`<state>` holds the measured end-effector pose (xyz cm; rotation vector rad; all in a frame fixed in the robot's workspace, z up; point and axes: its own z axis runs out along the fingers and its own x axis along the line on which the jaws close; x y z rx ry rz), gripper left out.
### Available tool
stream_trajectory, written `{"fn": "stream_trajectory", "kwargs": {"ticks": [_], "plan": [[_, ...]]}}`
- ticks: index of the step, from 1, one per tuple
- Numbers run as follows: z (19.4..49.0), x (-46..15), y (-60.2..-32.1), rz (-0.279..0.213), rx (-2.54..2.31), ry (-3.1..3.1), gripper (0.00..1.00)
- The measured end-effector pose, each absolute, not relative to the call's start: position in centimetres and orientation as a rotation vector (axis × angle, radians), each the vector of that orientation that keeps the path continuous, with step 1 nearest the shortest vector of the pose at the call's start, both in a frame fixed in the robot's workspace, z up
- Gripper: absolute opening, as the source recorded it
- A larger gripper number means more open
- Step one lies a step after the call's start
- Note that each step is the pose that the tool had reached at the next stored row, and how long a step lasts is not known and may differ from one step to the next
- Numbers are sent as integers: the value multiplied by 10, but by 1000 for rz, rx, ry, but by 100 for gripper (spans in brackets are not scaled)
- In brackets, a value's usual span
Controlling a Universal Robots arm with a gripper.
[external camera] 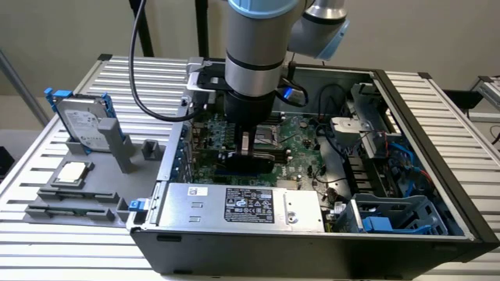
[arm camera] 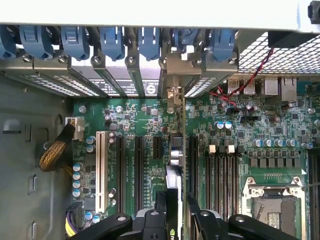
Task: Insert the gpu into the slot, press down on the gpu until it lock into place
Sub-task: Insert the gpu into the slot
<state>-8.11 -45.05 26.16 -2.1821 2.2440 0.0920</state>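
Observation:
The gpu [external camera: 231,161], a thin black card, stands on edge over the green motherboard [external camera: 306,139] inside the open computer case. My gripper [external camera: 252,153] comes straight down from above and is shut on its top edge. In the wrist view the gpu [arm camera: 173,165] appears edge-on, running from its metal bracket [arm camera: 172,95] at the case's rear openings to between my fingers [arm camera: 160,212]. It lies between two black slots, parallel to them. The slot is hidden under the card.
The silver power-supply box [external camera: 242,205] lies close in front of the card. Black memory slots [arm camera: 220,175] and the CPU socket [arm camera: 272,205] sit beside it. Cables and a blue drive cage [external camera: 390,216] fill the exterior view's right. A hard drive [external camera: 82,123] stands in a fixture outside the case.

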Motion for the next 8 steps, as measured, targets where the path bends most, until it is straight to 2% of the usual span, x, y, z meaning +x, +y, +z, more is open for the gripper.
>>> {"fn": "stream_trajectory", "kwargs": {"ticks": [8], "plan": [[259,-81,-450,102,-2186,2248,26]]}}
